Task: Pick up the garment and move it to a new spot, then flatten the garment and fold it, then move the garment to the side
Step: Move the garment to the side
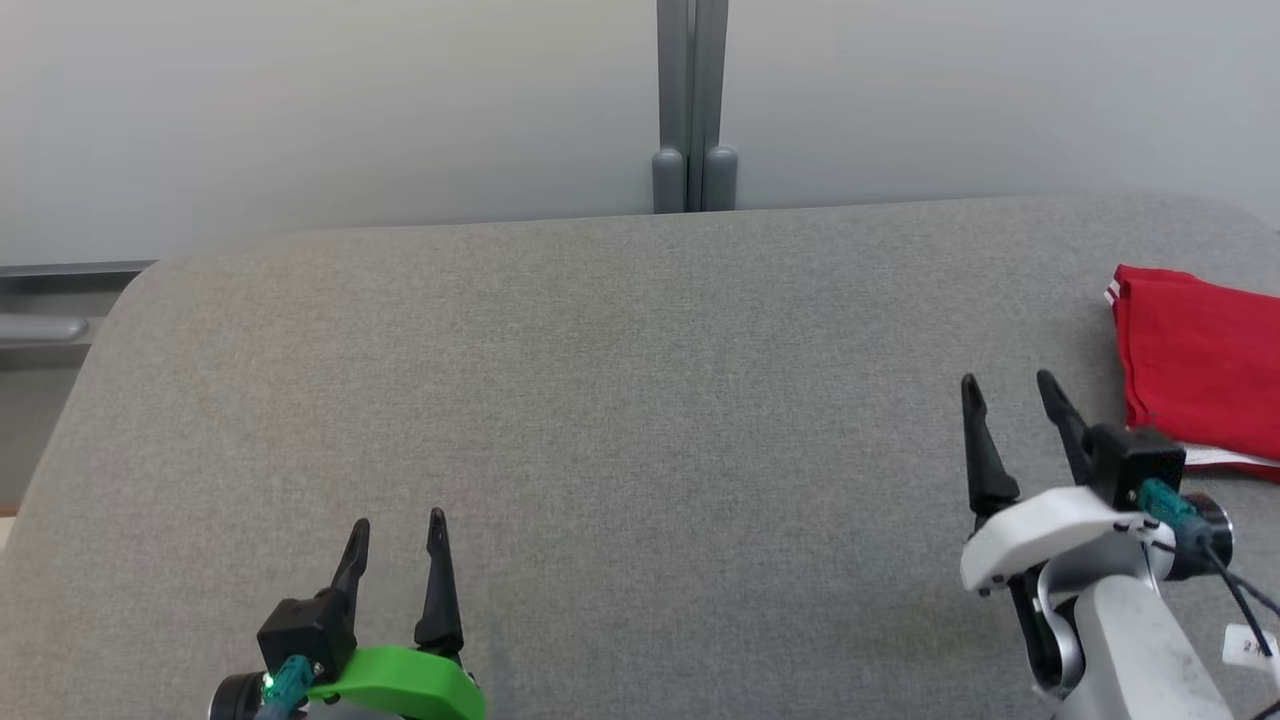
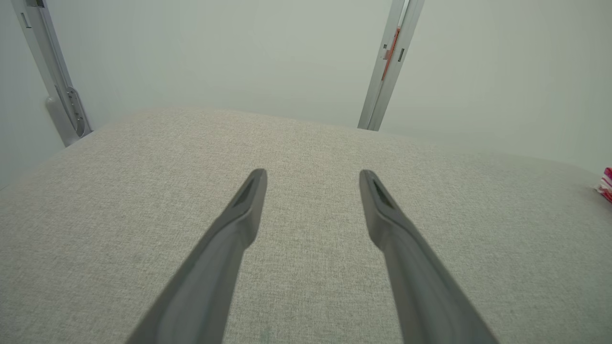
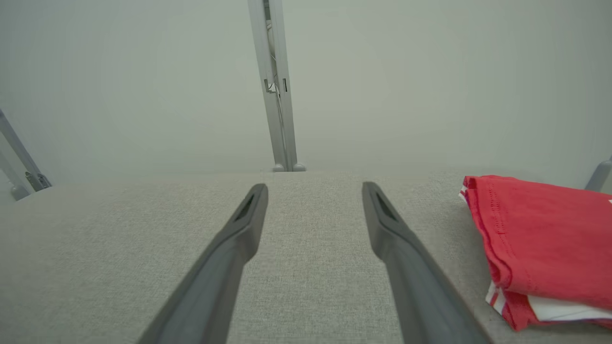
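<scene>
The garment (image 1: pixel 1198 362) is red with white trim, folded into a flat stack at the right edge of the grey padded table (image 1: pixel 600 400). The right wrist view has the garment (image 3: pixel 545 239) to the right of my fingers. A sliver of the garment (image 2: pixel 607 184) peeks in at the right edge of the left wrist view. My right gripper (image 1: pixel 1008 380) hovers open just left of the garment, holding nothing. Down at the lower left, my left gripper (image 1: pixel 398 522) is open and empty over bare fabric.
A grey metal post (image 1: pixel 692 105) stands behind the table's far edge against a pale wall. A metal rail (image 1: pixel 60 300) runs at the left beyond the table's rounded corner.
</scene>
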Robot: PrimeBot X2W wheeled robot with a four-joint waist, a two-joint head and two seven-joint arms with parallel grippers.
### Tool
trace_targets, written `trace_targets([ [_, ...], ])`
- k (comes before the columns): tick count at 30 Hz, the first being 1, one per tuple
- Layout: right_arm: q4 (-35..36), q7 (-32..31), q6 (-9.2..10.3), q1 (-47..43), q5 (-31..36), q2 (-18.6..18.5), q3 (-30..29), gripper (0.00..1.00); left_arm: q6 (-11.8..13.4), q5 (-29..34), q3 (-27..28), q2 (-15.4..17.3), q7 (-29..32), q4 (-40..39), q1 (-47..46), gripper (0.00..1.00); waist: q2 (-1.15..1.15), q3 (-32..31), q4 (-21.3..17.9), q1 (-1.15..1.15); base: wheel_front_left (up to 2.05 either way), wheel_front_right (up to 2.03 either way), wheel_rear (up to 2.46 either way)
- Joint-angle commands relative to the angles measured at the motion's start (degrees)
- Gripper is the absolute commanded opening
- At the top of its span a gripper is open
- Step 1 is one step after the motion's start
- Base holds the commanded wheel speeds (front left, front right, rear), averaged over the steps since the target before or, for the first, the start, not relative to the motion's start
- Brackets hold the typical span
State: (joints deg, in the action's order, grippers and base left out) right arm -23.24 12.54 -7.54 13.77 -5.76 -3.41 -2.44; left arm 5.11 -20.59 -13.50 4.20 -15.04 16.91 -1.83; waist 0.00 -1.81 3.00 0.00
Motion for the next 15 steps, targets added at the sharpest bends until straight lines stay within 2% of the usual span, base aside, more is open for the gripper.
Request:
trace_targets([
  [1, 1.3, 0.1, 0.12, -2.0, -0.4, 0.1, 0.4, 1.0, 0.2, 0.3, 0.2, -0.1, -0.1, -0.2, 0.9, 1.0, 0.0, 0.0, 0.3, 0.0, 0.0, 0.0, 0.0],
  [2, 3.9, -0.2, 0.12, -5.8, -2.0, 0.4, 2.0, 1.0, 0.1, 0.6, 0.2, -0.3, -0.1, -0.1, 1.8, 1.0, 0.0, 0.1, 0.7, 0.0, 0.0, 0.0, 0.0],
  [6, 6.3, 0.0, 0.12, -9.1, -5.3, 0.4, 4.0, 1.0, 0.3, 0.2, 0.6, -0.4, -0.2, 0.0, 2.5, 1.0, 0.0, 0.2, 0.9, 0.0, 0.0, 0.0, 0.0],
  [15, 9.5, -0.1, 0.11, -13.2, -5.2, 0.4, 3.3, 1.0, -0.3, -0.3, 0.3, -0.7, -0.2, -0.2, 3.0, 1.0, 0.0, 0.0, 1.5, 0.0, 0.0, 0.0, 0.0],
])
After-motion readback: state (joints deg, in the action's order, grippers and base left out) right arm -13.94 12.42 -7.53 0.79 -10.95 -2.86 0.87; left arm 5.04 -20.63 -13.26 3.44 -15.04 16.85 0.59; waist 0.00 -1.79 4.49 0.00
